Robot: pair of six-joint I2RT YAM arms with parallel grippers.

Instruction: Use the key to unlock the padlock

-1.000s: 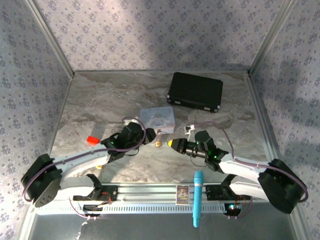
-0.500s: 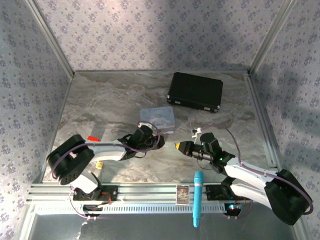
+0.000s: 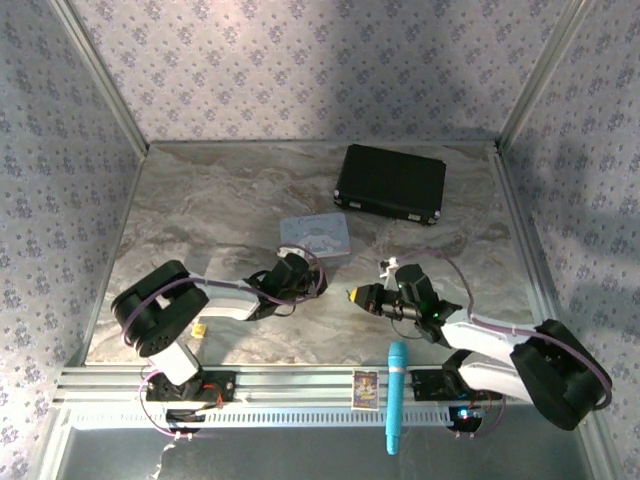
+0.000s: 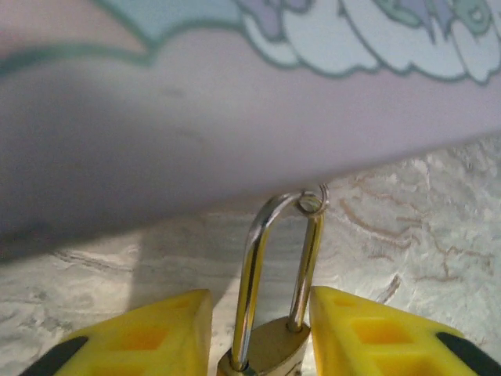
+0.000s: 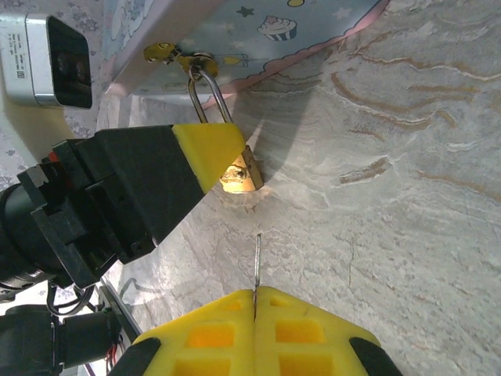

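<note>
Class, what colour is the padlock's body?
Brass-gold. The padlock shows best in the right wrist view.

soft, even light on the bench point(image 3: 190, 210); dim patches cross the walls point(image 3: 300, 60); left wrist view's top is blurred.

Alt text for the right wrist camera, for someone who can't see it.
The right claw, shut on the key, aims its thin blade at the padlock, with a gap between them. The padlock's shackle is hooked through the clasp of a pale blue tin, and a yellow fingertip of the left claw partly covers its brass body.
</note>
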